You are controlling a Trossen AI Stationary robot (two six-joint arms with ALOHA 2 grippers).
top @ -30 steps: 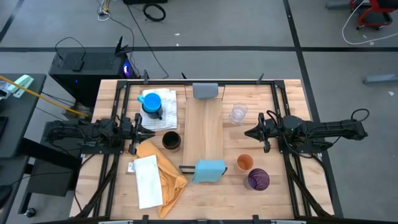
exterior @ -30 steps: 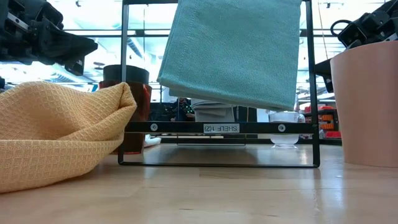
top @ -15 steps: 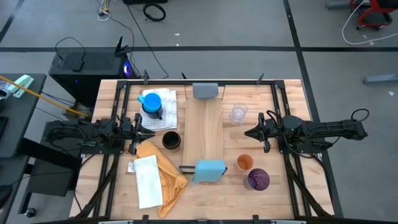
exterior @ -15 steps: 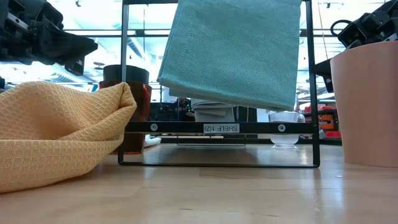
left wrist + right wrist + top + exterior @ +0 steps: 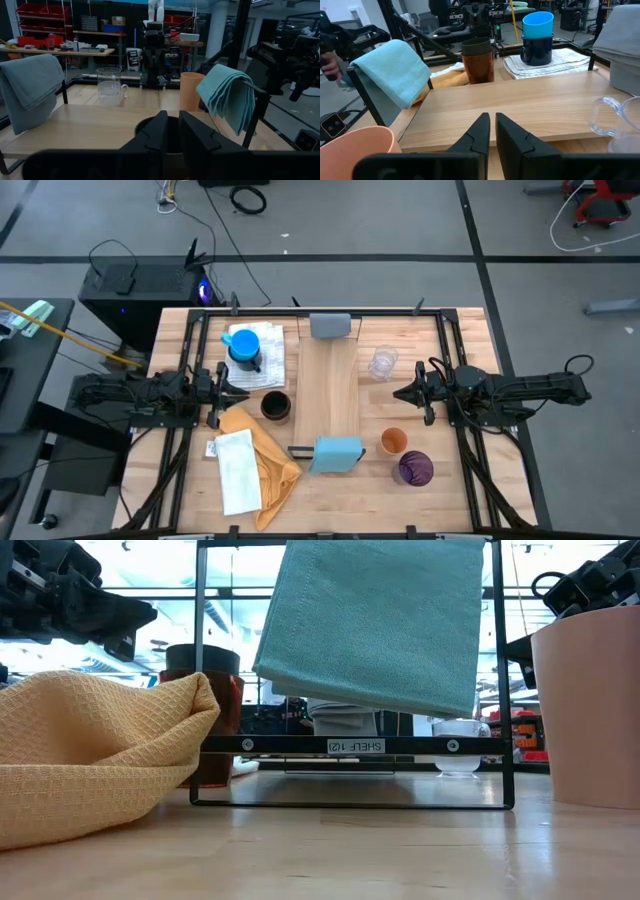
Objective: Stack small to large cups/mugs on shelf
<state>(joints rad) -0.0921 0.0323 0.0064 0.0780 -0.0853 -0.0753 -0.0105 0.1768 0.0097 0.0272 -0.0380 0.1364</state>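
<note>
High view shows the shelf [image 5: 329, 395] as a long pale plank down the table's middle, its top bare, a grey cloth [image 5: 330, 326] draped over its far end and a light blue cloth [image 5: 335, 452] over its near end. Five vessel spots surround it: on its left side a bright blue mug [image 5: 243, 345] nested in a navy mug [image 5: 537, 50] on a white towel [image 5: 268, 355], and a black cup [image 5: 275, 405] nested in an amber one beside an orange cloth [image 5: 258, 450]; on its right side one clear glass [image 5: 382, 363], one orange cup [image 5: 394, 442], one purple cup [image 5: 415, 469]. Left gripper [image 5: 228, 388] and right gripper [image 5: 405, 394] flank the shelf, fingers nearly closed, holding nothing.
</note>
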